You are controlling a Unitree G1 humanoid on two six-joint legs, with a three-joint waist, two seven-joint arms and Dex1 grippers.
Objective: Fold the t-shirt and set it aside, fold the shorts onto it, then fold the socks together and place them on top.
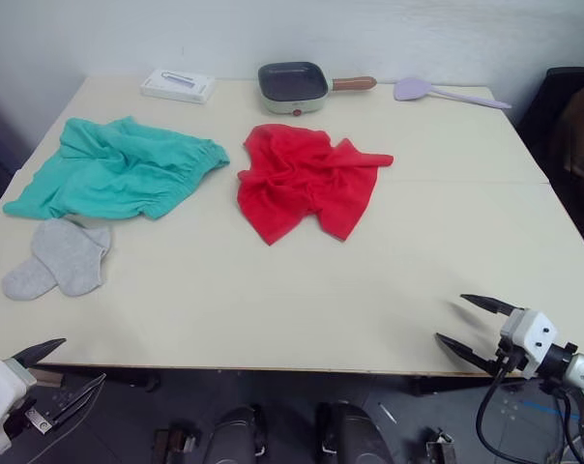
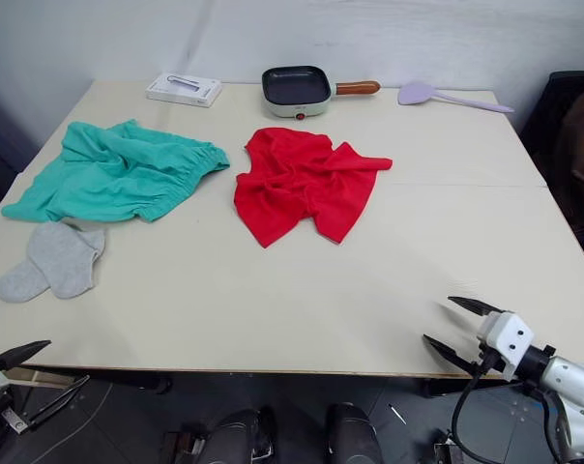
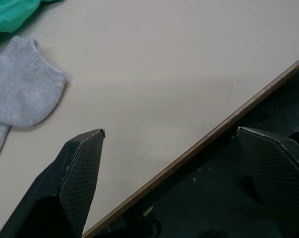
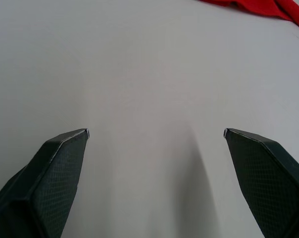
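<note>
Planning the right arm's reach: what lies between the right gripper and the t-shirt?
Nothing: bare table runs from the open right gripper up to the crumpled t-shirt, as the left eye view shows.

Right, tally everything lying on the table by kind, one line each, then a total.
Crumpled red cloth t-shirt: 1
Teal-green cloth shorts: 1
Light-grey soft socks: 2
Pale square pan with a brown handle: 1
Lilac plastic spatula: 1
Flat white box: 1
Total: 7
</note>
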